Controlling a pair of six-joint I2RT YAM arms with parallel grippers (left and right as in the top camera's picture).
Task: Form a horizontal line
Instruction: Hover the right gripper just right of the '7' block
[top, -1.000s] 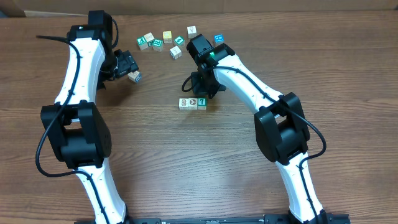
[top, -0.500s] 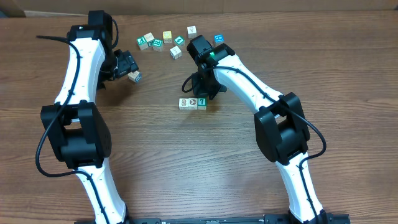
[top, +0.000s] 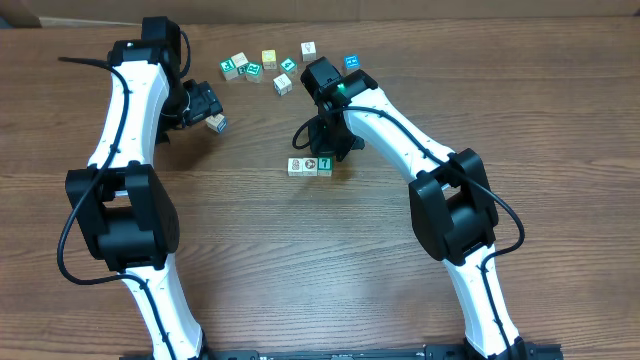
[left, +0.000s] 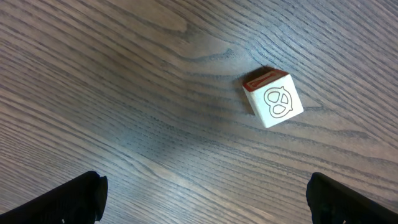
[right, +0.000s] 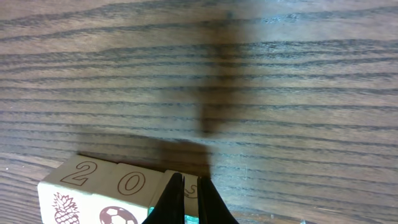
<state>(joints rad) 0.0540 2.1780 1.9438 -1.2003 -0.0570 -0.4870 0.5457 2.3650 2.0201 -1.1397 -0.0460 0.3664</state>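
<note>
Three-cube row (top: 310, 166): centre of the overhead frame, faces touching, with the teal cube at the right end.
Right claw (right: 186, 202): fingers pinched together with nothing between them. The tips are low over the row's teal end; cannot tell if they touch it.
Left claw (left: 205, 202): spread wide and empty, above a loose cube (left: 272, 99) at the overhead's upper left.
Handling: light, hard wood that will likely skid on the table (top: 400, 290). You should pinch two opposite flat faces squarely.

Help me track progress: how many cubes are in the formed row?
3, side by side: left white cube, middle white cube, right teal cube. The right gripper hides no fourth.
</note>
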